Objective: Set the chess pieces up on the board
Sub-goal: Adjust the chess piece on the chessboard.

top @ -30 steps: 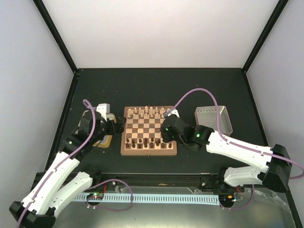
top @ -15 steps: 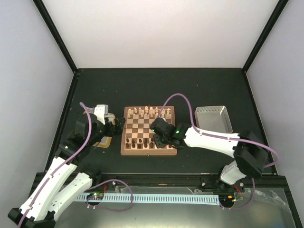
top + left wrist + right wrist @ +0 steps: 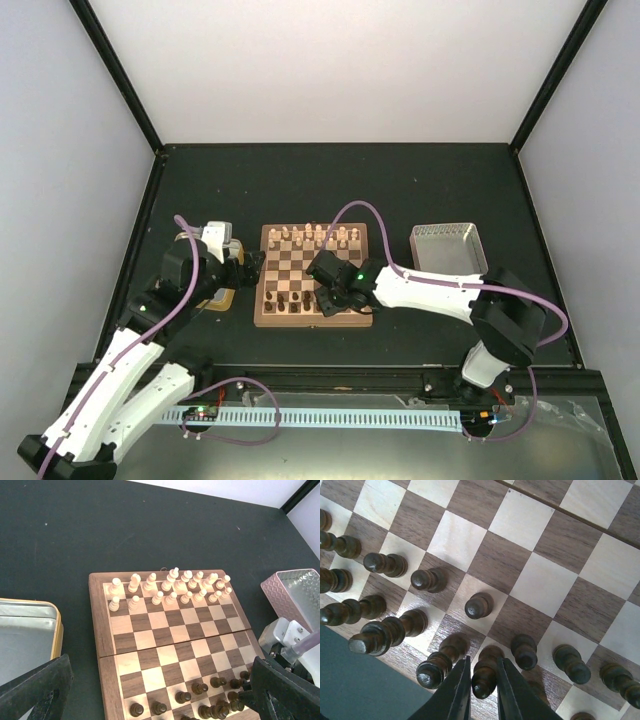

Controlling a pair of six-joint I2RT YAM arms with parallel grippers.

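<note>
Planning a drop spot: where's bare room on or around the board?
Bare: the board's middle rows, between cream pieces far and dark pieces near; also the table beyond the cream rows. Crowded: near rows, where the right gripper clamps a dark piece.

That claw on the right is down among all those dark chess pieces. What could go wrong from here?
The right claw pinches one dark piece, with neighbouring dark pieces close on both sides; lifting or shifting could knock one over. Seen from above, its purple cable loops over the pale pieces on the far rows; if it sags, it might brush them.
</note>
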